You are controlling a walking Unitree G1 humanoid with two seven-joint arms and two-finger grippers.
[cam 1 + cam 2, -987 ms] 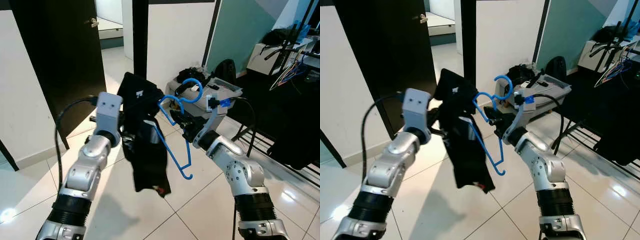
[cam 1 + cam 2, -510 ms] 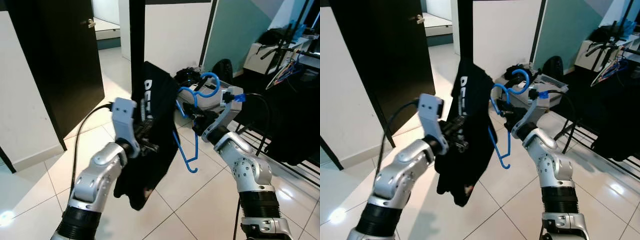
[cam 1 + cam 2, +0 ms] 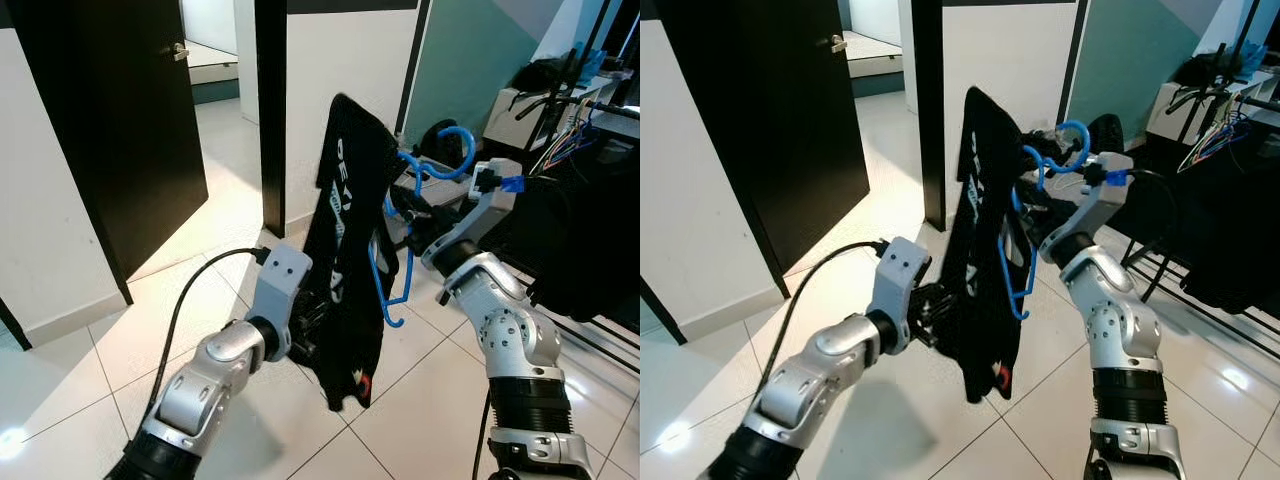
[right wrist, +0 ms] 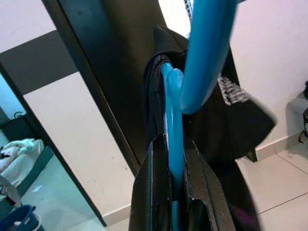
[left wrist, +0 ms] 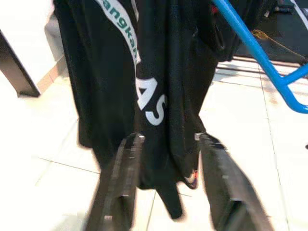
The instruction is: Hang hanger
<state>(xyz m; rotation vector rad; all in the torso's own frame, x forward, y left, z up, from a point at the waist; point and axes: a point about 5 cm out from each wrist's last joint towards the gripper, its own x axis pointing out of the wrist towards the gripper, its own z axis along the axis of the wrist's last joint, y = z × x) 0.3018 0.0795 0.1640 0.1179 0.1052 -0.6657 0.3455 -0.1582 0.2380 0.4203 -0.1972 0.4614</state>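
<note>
Right pincer (image 4: 174,192) raised, fingers clamped; left pincer (image 5: 166,163) spread, arm extended.

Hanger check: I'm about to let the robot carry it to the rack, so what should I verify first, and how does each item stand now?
1. Right tool clamped on the blue hanger: ok.
2. Black garment draped on the hanger: ok, hanging to one side.
3. Left tool free of the garment: ok, open fingers in front of it.
4. Hanger hook free: ok.
5. Clothes rack within reach: cannot tell.
</note>
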